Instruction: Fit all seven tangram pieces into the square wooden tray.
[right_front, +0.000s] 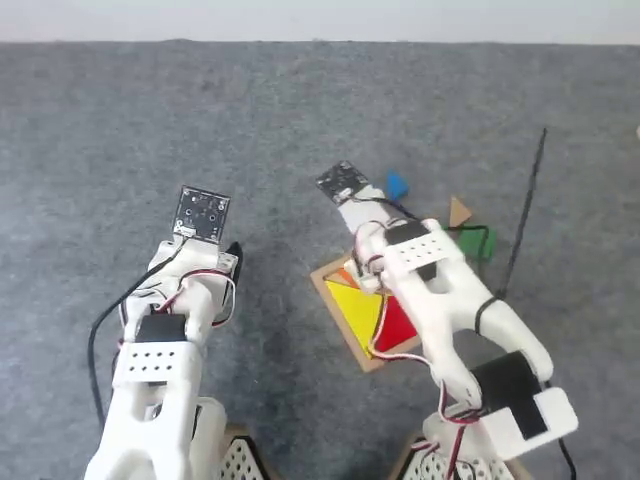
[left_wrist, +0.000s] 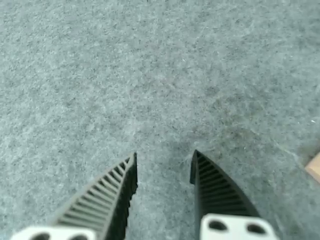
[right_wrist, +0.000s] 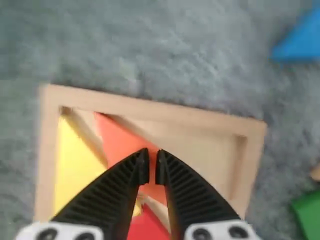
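Orange piece (right_wrist: 119, 140) under right claw (right_wrist: 149, 167)

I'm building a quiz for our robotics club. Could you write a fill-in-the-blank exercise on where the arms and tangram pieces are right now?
1. The left end effector, over bare carpet, has its jaws ____.
2. The right end effector hangs above the orange piece, which lies ____ the wooden tray.
3. The green piece lies ____ the tray, on the carpet.
Missing words: open; inside; outside.
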